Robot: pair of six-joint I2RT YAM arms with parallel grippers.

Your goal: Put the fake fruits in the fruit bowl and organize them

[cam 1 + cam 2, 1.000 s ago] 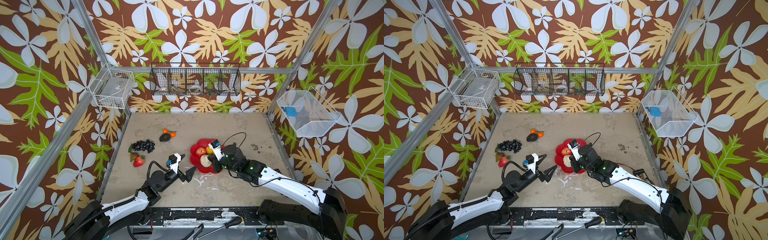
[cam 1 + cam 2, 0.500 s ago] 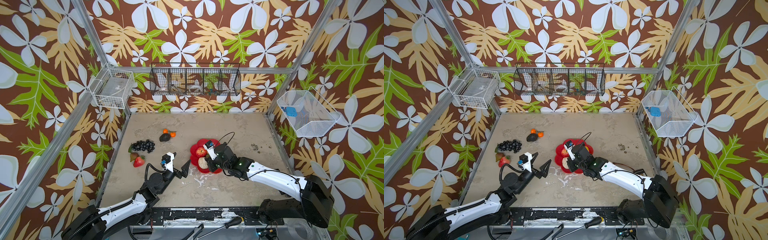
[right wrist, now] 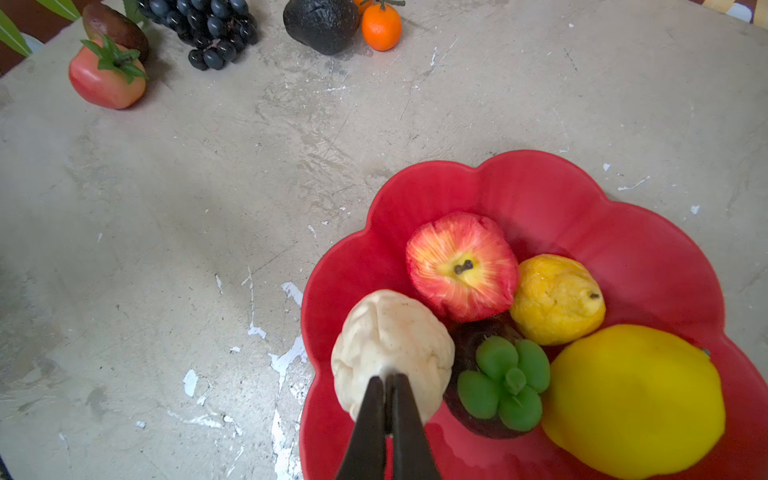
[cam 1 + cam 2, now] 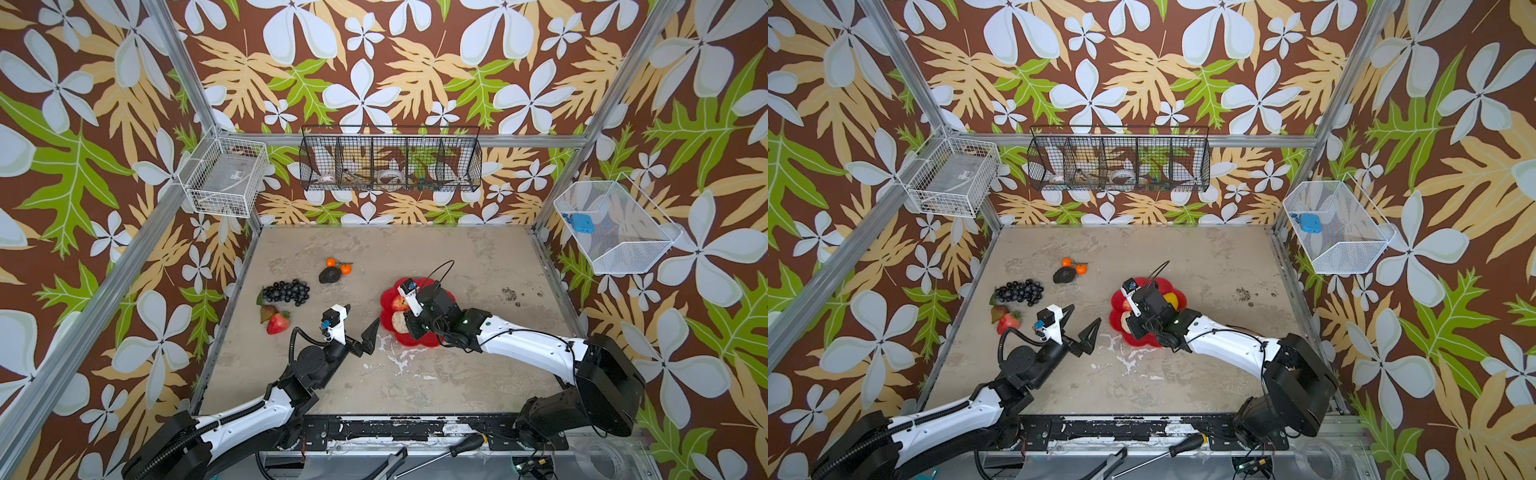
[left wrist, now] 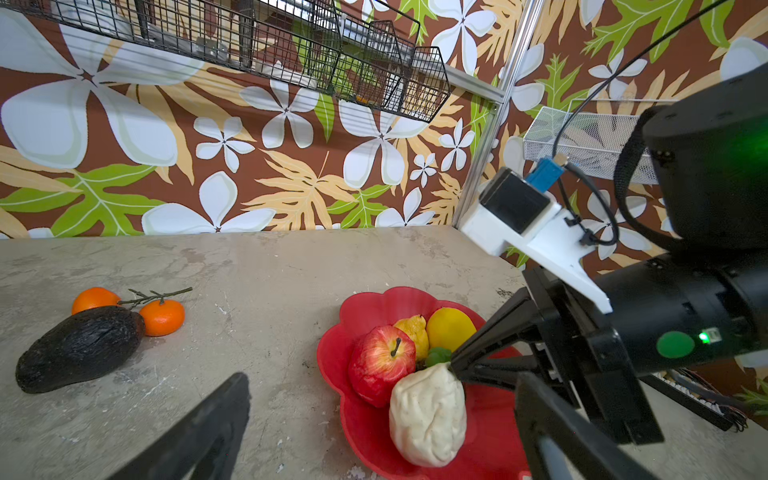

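My right hand [image 3: 386, 380] is clenched tight. Its tips touch the end of the cream lumpy piece [image 3: 390, 340]. I cannot tell if it pinches any of it.

That piece lies in the fruit bowl [image 3: 540, 187], at the bowl's left side in both top views. The bowl sits near the middle of the tabletop [image 4: 415, 249]. A red apple [image 3: 461, 266] is right beside the cream piece. Next to the apple is a small yellow lemon [image 3: 557, 299]. A big yellow lemon [image 3: 631, 399] is in the bowl too. Between them sits a dark fruit with green leaves [image 3: 498, 382].

My left hand [image 4: 1086, 313] is released, fingers wide apart, with nothing in it. It hangs over bare tabletop, between the bowl and the strawberry [image 4: 277, 323].

The other fruits are out on the tabletop, to the left of the bowl. The strawberry touches a pear [image 4: 267, 312]. The black grapes [image 4: 286, 291] lie just behind those two. Further back, the avocado [image 4: 330, 275] lies against the two oranges [image 4: 345, 269] on their twig.
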